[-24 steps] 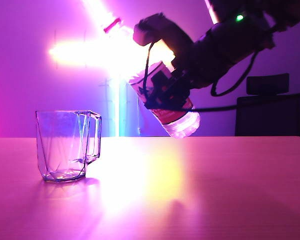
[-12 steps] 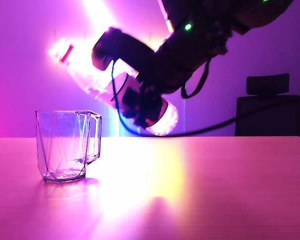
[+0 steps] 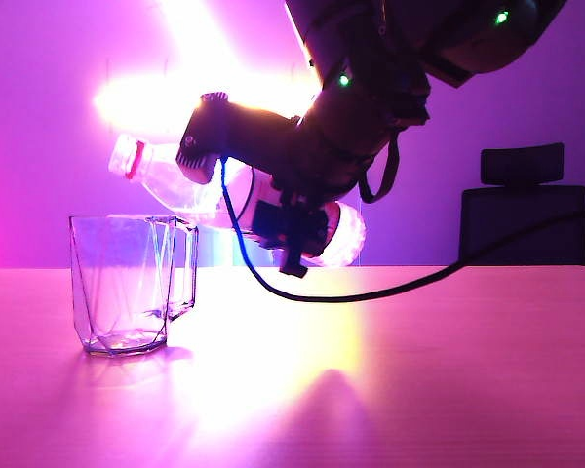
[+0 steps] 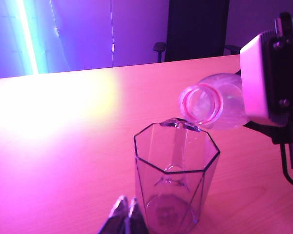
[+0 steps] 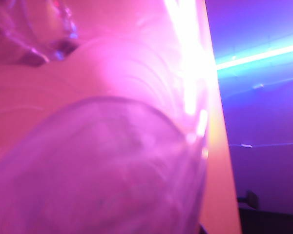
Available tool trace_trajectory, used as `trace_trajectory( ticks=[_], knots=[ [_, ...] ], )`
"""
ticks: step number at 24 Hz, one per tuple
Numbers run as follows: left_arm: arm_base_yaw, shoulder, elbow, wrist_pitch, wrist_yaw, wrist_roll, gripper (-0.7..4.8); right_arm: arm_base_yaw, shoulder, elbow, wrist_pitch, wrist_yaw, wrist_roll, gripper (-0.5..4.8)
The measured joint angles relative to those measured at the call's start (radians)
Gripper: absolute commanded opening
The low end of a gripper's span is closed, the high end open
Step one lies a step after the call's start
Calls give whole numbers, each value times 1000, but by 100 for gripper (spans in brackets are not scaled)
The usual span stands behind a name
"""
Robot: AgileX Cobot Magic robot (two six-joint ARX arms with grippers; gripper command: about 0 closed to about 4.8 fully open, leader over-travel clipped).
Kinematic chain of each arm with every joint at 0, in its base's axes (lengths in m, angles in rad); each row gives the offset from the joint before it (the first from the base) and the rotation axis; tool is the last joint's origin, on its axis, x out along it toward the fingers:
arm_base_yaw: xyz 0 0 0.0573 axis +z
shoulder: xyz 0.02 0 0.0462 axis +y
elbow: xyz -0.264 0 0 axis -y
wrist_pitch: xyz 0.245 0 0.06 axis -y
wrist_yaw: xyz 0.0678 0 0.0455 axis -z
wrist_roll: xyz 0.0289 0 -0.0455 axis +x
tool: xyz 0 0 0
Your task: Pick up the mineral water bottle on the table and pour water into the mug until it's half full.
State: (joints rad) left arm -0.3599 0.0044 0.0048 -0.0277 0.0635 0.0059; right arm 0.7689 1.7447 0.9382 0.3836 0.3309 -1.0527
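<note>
Clear faceted glass: the mug (image 3: 132, 283) stands upright on the left of the wooden table (image 3: 419, 370), handle to the right, apparently empty or nearly so. The right gripper (image 3: 288, 219), jaws clamped on the mineral water bottle (image 3: 171, 180), holds it tipped nearly level in the air, open mouth just above and right of the mug's rim; no stream visible. The left gripper (image 4: 126, 219) waits on the near side of the mug, its 2 fingertips together, holding nothing. Step in hand: start of the pour. Next move likely calls for slightly more tilt, mouth brought over the opening.
</note>
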Motion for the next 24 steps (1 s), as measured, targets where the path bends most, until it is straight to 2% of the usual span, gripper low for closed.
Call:
trace_trajectory(
  ticks=[12, 24],
  knots=[
    [0, 0, 0, 0, 0, 0, -2, 1, 0, 0, 19, 137, -196, 242],
    [-1, 0, 0, 0, 0, 0, -2, 13, 0, 2, 57, 232, -278, 242]
  ],
)
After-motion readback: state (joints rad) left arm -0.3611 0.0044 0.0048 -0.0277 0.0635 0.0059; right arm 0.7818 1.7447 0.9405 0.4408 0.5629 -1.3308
